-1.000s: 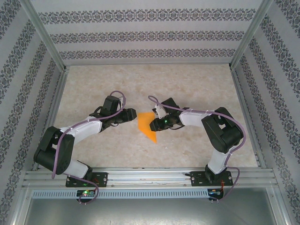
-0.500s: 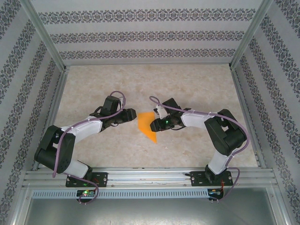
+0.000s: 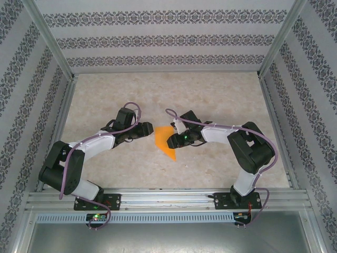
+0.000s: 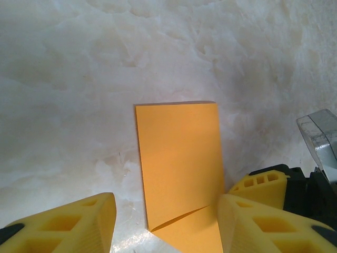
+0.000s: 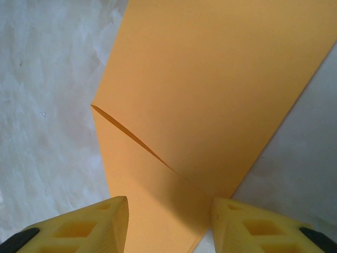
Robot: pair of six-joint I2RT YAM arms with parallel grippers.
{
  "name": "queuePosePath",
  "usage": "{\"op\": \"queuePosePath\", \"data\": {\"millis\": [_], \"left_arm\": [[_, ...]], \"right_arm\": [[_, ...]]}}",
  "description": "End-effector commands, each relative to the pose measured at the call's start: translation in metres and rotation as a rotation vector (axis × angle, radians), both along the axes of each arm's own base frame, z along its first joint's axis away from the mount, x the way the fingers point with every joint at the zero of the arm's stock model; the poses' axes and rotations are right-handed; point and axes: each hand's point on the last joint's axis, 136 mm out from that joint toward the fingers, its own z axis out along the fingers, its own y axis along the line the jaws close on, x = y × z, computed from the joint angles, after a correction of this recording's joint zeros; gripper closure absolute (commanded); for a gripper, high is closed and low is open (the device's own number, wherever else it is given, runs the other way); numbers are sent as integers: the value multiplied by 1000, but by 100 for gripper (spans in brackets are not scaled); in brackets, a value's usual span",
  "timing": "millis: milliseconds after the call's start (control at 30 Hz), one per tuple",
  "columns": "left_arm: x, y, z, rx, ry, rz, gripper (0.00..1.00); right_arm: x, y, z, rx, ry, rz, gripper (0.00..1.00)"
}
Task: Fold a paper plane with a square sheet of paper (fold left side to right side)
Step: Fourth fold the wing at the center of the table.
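- Thin orange square sheet of paper (image 3: 165,143), already folded narrow with a slanted flap, lies flat on the pale marbled bench (image 3: 210,100) between the arms;
- left end effector (image 4: 166,211) released, beside its left edge; right end effector (image 5: 168,208) released, over its right side;
- seemingly mid-fold; next: lift the left edge rightward, align, crease.

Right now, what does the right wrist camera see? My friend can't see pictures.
A folded orange sheet of paper lies on a pale marbled table, a diagonal fold edge gaping slightly. The right end effector hangs over its near end, yellow fingers apart.
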Motion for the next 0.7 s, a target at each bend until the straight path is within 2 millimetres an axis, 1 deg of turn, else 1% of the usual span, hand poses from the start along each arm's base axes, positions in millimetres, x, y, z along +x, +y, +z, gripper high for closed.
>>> {"op": "queuePosePath", "data": {"millis": [0,200,400,500,667], "left_arm": [[7,1,3,-14,-14,8,46],[7,1,2,-14,-11,9,46],[6,0,-1,-19,0,6,46],[3,-3,-6,-34,32,-2,47],[-6,-9,-23,-72,117,-14,48]], "right_arm": [[2,2,2,-19,-21,3,53],[7,-2,9,-32,-58,-17,50],[6,1,8,-29,-54,-10,49],[5,1,6,-32,-47,-10,49],[0,-1,-3,-47,-17,-6,55]]}}
